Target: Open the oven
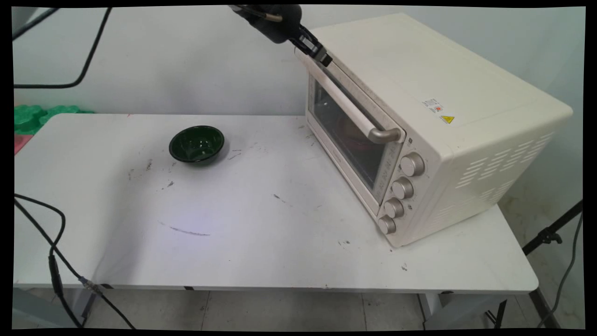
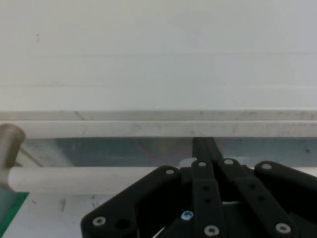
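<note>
Gripper: the gripper [image 1: 322,55] was at the far upper corner of the toaster oven [image 1: 419,126], on the far end of its door handle [image 1: 347,105].
Jaws: together; the hand view showed them drawn in just above the handle bar [image 2: 89,178], though whether they pinched it could not be told.
Handle axis: long, running from far-left to near-right along the door's top edge.
Door: closed.
Counts: one oven, four knobs [image 1: 402,188], one green bowl [image 1: 196,144], one gripper.
Bowl: on the tabletop [image 1: 261,233], well apart to the left.

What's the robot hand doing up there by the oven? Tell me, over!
Gripper at the far end of the oven door handle, jaws together. Oven door shut. Green bowl sits apart on the table.
</note>
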Motion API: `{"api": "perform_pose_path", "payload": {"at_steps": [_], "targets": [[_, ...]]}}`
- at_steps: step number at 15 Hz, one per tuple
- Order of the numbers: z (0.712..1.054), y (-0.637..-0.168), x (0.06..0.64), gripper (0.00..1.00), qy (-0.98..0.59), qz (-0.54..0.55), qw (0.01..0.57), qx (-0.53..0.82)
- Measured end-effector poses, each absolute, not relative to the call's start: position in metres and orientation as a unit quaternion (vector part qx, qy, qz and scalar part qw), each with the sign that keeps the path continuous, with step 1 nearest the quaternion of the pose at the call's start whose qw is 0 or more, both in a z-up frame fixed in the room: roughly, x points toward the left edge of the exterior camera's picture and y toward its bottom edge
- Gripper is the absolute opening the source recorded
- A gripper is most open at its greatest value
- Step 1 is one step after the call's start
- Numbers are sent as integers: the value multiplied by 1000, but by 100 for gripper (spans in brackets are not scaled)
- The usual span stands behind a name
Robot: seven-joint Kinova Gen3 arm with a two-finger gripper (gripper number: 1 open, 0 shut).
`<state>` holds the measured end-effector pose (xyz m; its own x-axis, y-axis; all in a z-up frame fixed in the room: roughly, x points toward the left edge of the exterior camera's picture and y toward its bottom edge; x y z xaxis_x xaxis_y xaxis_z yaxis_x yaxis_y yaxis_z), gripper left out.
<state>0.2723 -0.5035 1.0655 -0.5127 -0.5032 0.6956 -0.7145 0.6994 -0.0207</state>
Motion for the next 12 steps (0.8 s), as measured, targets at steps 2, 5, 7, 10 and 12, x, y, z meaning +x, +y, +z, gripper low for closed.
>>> {"api": "perform_pose_path", "payload": {"at_steps": [2,5,7,10,12], "targets": [[1061,-509,267,0,-859,154,338,353],[1053,-517,259,0,-863,153,332,349],[1048,-521,255,0,-865,152,328,347],[1041,-526,251,0,-868,150,323,345],[1036,-529,248,0,-870,148,320,344]]}}
